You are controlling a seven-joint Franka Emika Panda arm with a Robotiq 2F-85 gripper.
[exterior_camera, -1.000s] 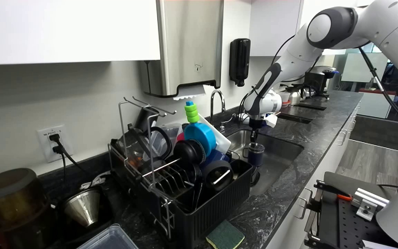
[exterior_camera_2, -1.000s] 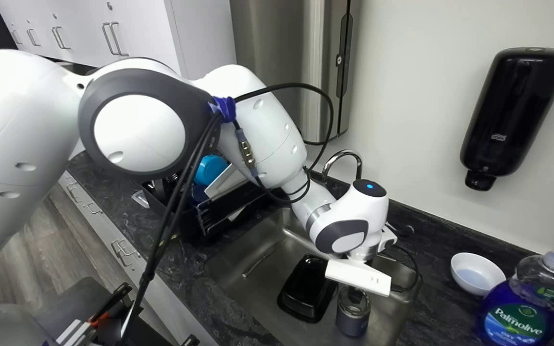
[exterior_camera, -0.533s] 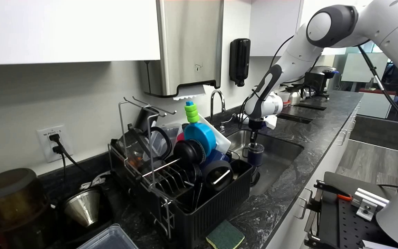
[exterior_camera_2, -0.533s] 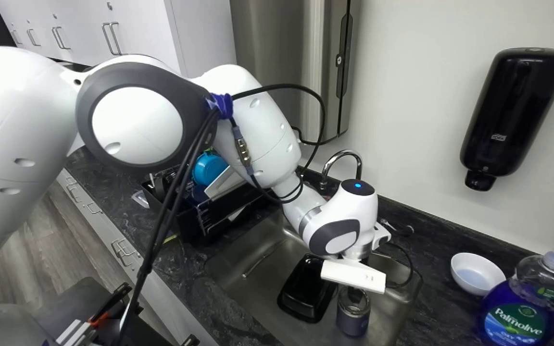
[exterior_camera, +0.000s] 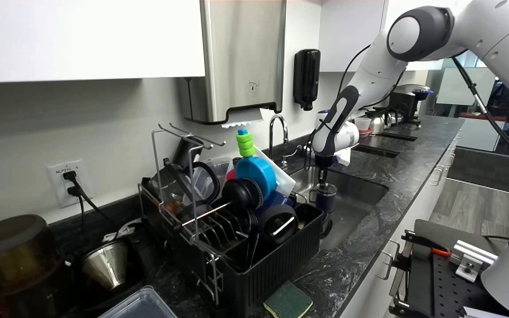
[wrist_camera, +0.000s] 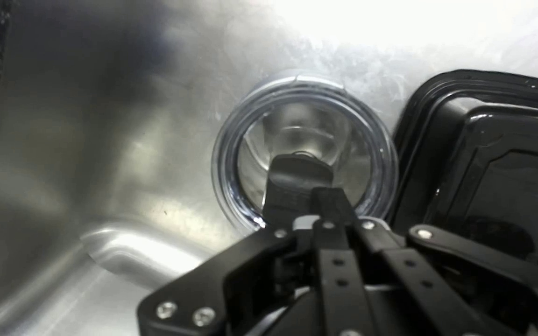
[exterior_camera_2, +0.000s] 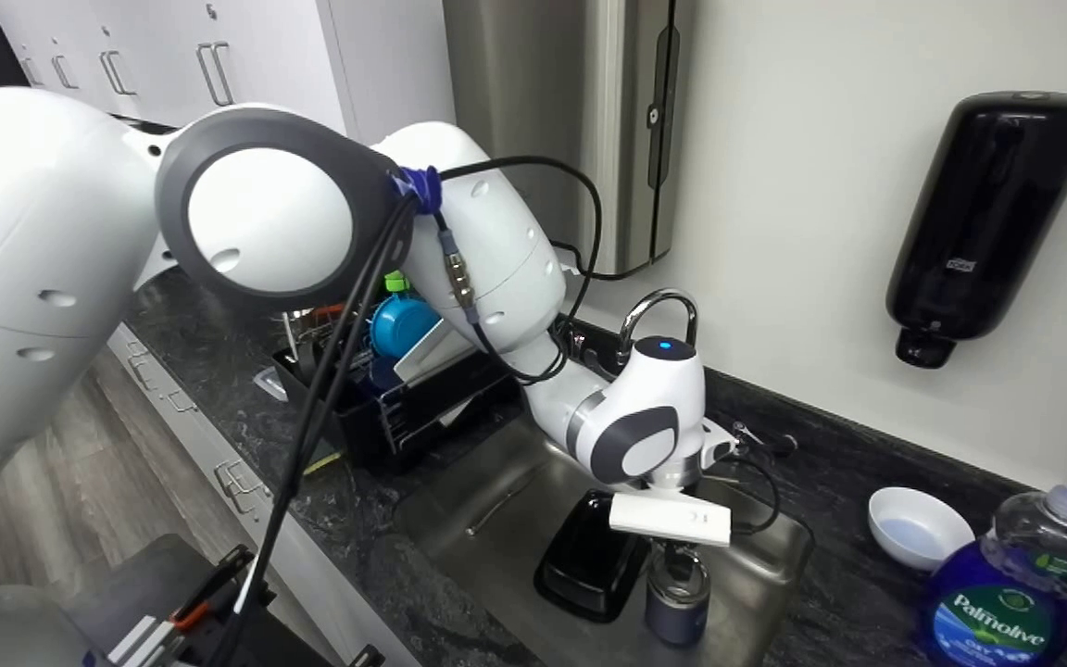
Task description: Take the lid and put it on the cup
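A dark navy cup (exterior_camera: 325,204) stands upright in the metal sink in both exterior views, its side plain in an exterior view (exterior_camera_2: 678,619). The clear lid (wrist_camera: 383,154) lies over the cup's mouth, and the steel inside of the cup shows through it. My gripper (wrist_camera: 315,182) is shut, its fingertips together over the near half of the lid, pointing down at it. From outside, the gripper (exterior_camera: 323,180) reaches straight down to the lid's top. I see nothing held between the fingers. Whether the fingertips press on the lid I cannot tell.
A black container (exterior_camera_2: 589,556) lies in the sink (exterior_camera_2: 487,491), close beside the cup. A full dish rack (exterior_camera: 276,260) borders the sink. The faucet (exterior_camera_2: 660,301) rises behind it. A white bowl (exterior_camera_2: 911,535) and a soap bottle (exterior_camera_2: 1006,593) stand on the counter.
The arm has moved slightly toward the dish rack in both exterior views, the gripper staying low over the cup. The cup and lid have shifted very slightly the same way. The gripper remains shut.
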